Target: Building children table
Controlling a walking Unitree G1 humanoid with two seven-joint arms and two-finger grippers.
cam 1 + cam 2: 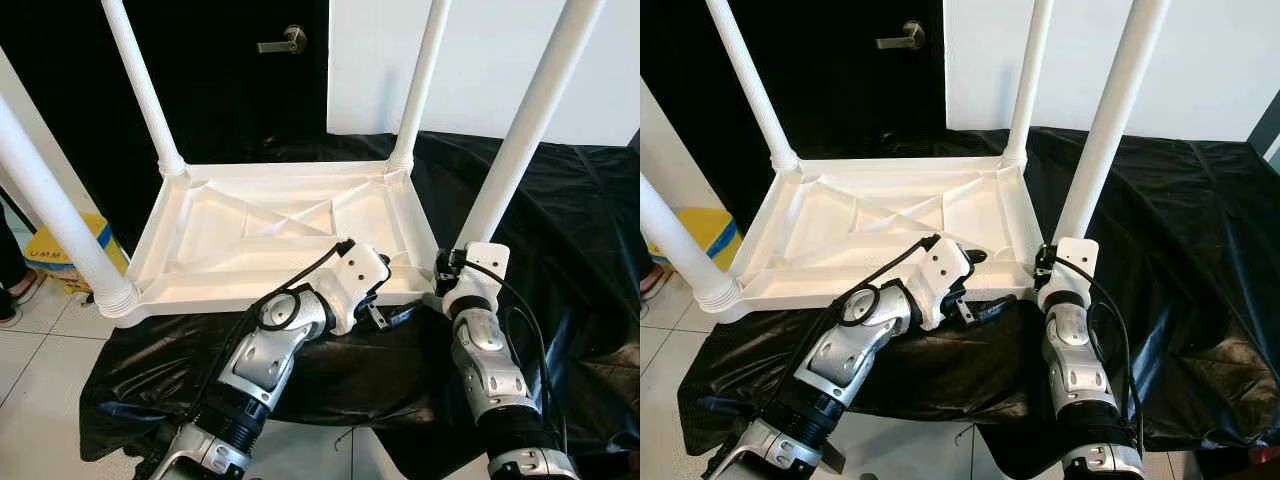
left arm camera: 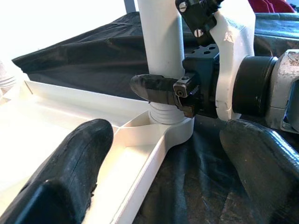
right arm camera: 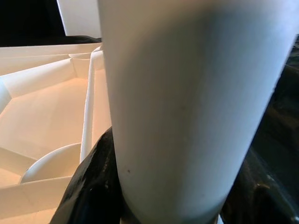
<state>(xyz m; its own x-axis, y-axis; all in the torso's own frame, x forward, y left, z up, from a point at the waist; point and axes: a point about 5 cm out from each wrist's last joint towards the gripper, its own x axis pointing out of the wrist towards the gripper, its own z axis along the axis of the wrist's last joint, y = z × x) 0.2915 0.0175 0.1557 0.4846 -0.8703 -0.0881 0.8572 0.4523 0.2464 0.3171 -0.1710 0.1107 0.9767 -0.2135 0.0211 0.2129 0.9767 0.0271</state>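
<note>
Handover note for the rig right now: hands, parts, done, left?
Right hand: fingers closed around the near-right leg just above its threaded base.
Left hand: open, at the near edge of the tabletop beside that corner, holding nothing.
Tabletop lies upside down on the black sheet. All four legs stand in their corner sockets.
Left: the near-right leg probably needs final tightening; I cannot tell whether it is fully seated. Then flip the table upright.
</note>
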